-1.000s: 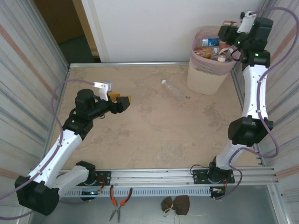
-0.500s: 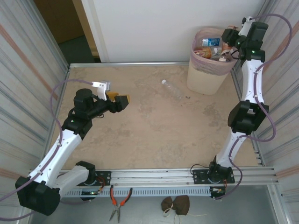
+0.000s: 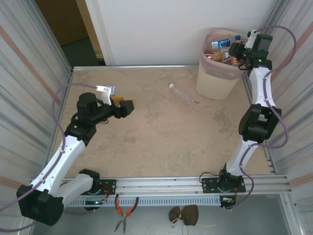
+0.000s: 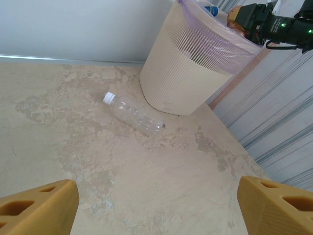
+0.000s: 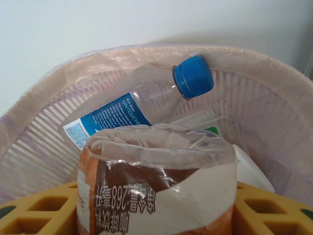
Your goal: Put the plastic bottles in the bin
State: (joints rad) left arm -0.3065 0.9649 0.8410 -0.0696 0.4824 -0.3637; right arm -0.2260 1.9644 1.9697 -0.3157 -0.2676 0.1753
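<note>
- Top external view: my left gripper hangs over the left part of the table, well apart from the bin, which stands in the far right corner.
- My left fingers are spread wide and have hold of nothing; in the left wrist view only bare table lies between them.
- Ahead of those fingers a clear bottle lies on its side on the table. Its white cap points away from the bin and its base is just beside the foot of the bin.
- My right gripper is raised over the right side of the bin's rim, my arm stretched tall along the right wall.
- In the right wrist view a brown bottle with a white and brown label sits between my right fingers, and both yellow pads lie against its sides. The jaws are partly closed around it, above the bin's mouth.
- Behind it, inside the bin, a blue-labelled bottle leans against the far wall, its blue cap up and to the right.
- A pinkish bag lines the bin and folds over its rim.
</note>
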